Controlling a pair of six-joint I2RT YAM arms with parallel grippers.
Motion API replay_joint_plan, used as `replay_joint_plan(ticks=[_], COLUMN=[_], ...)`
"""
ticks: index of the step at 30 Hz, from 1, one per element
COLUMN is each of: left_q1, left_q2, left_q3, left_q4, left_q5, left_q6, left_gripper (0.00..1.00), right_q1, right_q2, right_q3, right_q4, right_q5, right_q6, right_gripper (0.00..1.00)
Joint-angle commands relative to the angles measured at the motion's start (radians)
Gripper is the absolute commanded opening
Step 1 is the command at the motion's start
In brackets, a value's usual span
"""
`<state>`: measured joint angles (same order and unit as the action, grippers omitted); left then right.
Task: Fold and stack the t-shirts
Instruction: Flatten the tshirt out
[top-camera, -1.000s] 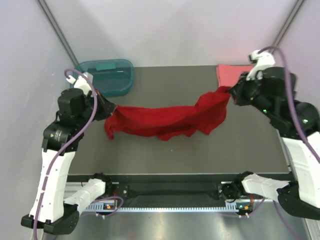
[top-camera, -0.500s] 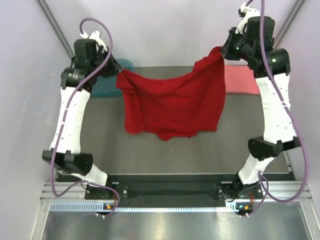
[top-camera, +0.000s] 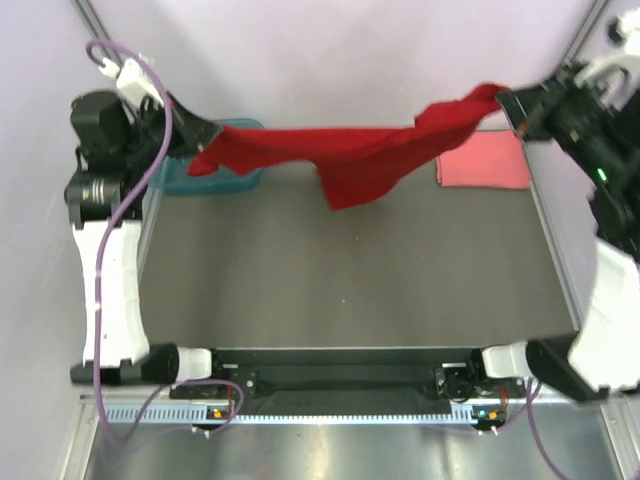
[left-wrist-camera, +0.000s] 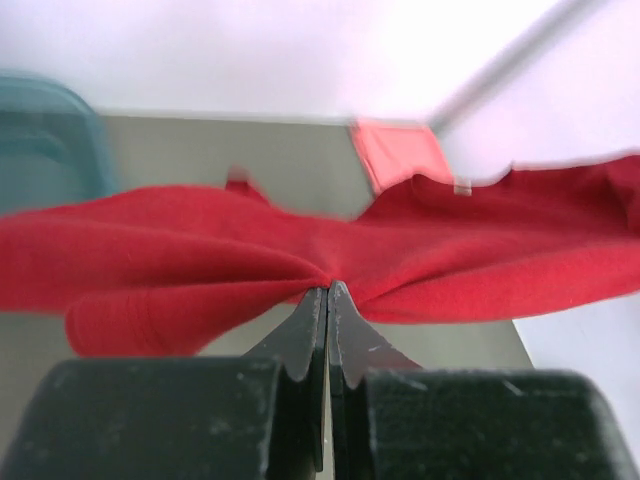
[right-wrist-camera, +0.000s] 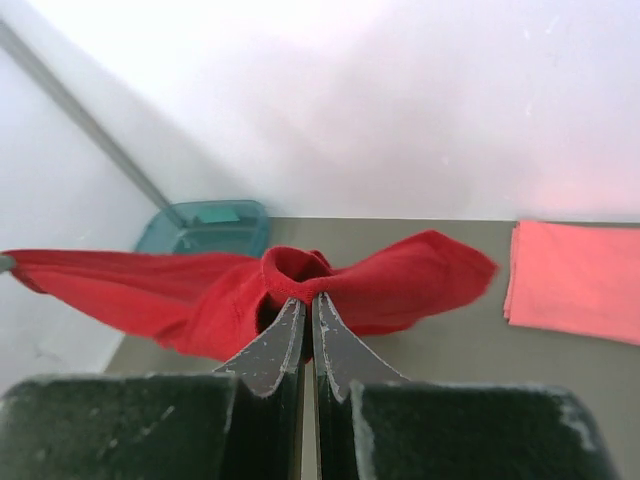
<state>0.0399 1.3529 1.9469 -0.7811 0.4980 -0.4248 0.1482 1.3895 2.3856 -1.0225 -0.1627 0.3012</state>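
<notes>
The deep red t-shirt (top-camera: 350, 155) hangs stretched in the air across the back of the table, pulled taut between both arms. My left gripper (top-camera: 200, 135) is shut on its left end; in the left wrist view the left gripper (left-wrist-camera: 328, 287) pinches the bunched red t-shirt (left-wrist-camera: 200, 260). My right gripper (top-camera: 505, 100) is shut on the right end, and the right wrist view shows that gripper (right-wrist-camera: 310, 297) clamped on a hem of the red t-shirt (right-wrist-camera: 400, 275). The coral-pink t-shirt (top-camera: 483, 161) lies folded flat at the back right.
A teal plastic tub (top-camera: 215, 175) stands at the back left, partly hidden behind the red cloth. The dark table top (top-camera: 350, 280) lies beneath the hanging shirt. White walls and slanted frame posts close in the back.
Both arms have swung outward and apart, stretching the red shirt from a hanging sheet into a taut band. The shirt's lower edge has lifted off the table.
</notes>
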Motion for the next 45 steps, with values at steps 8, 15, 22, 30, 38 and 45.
replay_joint_plan(ticks=[8,15,22,30,38,45], left_q1=[-0.028,-0.035,-0.152,-0.230,-0.352,-0.583], left_q2=[-0.285,-0.239,-0.003,-0.021,-0.379,-0.446], left_q3=[-0.566,-0.985,-1.070,-0.816,-1.012,-1.172], left_q4=[-0.063,0.045,0.184,-0.016,-0.087,-0.124], left_q5=[0.229,0.251,0.125,-0.297,-0.383,-0.554], left_q6=[-0.052,-0.041,-0.054,-0.020,-0.259,-0.446], left_gripper=[0.00,0.00,0.02,0.71,0.81,0.67], right_q1=[0.005,0.005,0.005,0.011,0.044,0.068], right_q2=[-0.340,-0.451,-0.393,-0.273,-0.221,-0.207], right_q3=[-0.438,-0.957,-1.198,-1.186,-1.186,-1.203], right_q4=[-0.148,-0.068,-0.038,-0.013,0.021,0.050], right_q5=[0.003,0.006,0.052,0.120,0.117,0.103], right_q6=[-0.022,0.035,0.003,-0.053,-0.063,-0.076], right_gripper=[0.00,0.00,0.00,0.00,0.00,0.01])
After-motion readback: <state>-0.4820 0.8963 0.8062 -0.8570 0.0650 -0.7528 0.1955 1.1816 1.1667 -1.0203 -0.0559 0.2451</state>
